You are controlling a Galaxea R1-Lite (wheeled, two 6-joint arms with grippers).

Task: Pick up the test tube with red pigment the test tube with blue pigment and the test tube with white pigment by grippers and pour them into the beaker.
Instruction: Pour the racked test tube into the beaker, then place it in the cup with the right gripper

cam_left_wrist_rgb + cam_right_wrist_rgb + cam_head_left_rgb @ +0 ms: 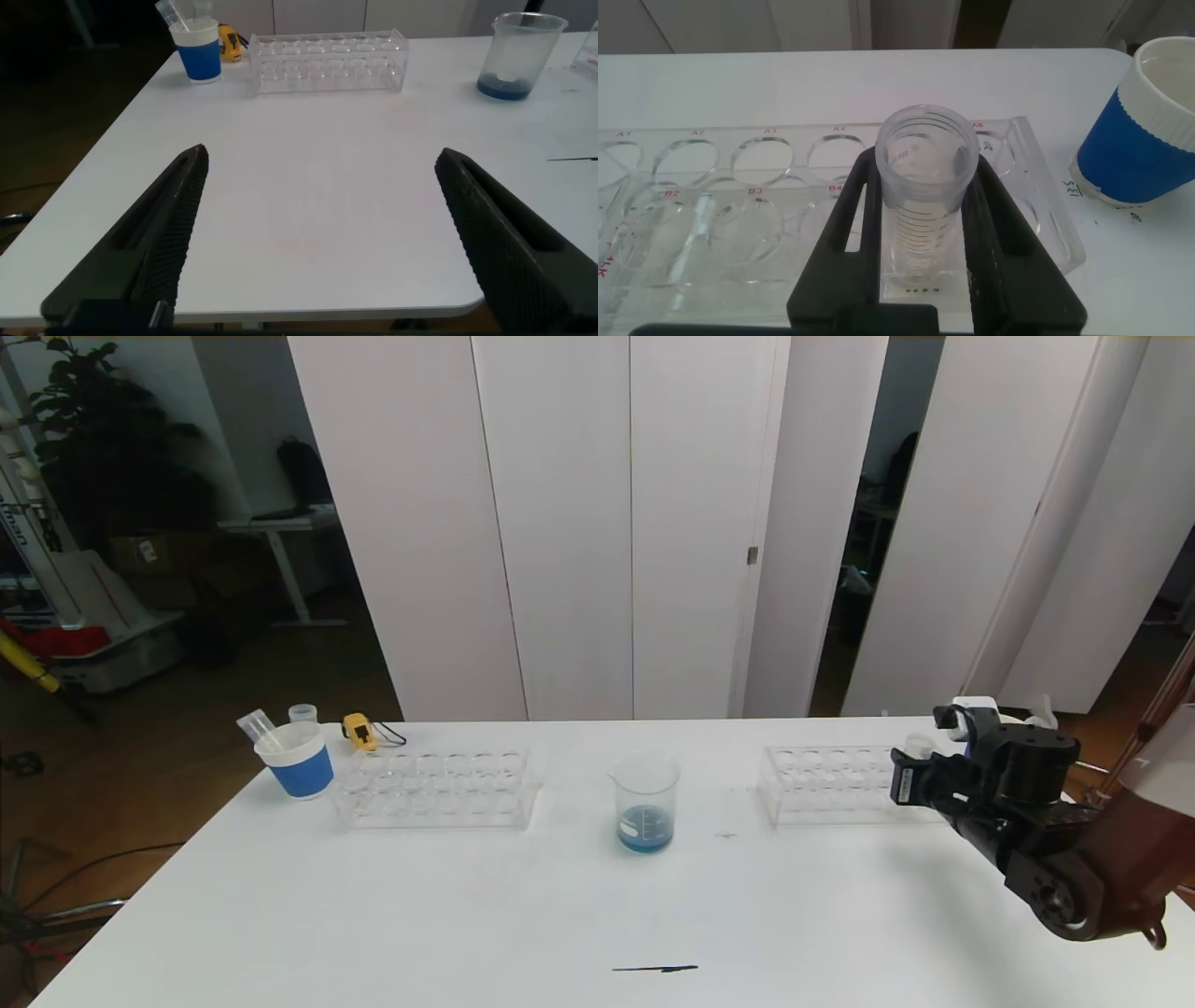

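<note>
Nearest the camera: right gripper [920, 233], black jaws clamped on a clear, threaded-mouth test tube [926, 187] standing upright in the right-hand clear plastic rack [710, 201].
Tube contents: bottom hidden; pigment colour cannot be told.
Tube axis: vertical, mouth up, at the rack's right end, beside a blue-and-white paper cup [1144, 126].
Key relation: clear glass beaker [645, 801], holding blue liquid, stands at table centre, well left of the right gripper [920, 782]; the right arm is the nearer.
Likely next: lift straight up, carry left, tip over the rim.
Left gripper [318, 238]: jaws spread wide, empty, hanging over the near left white table [318, 177].
Left side: second clear rack [435, 789], another blue-and-white cup [301, 761].
</note>
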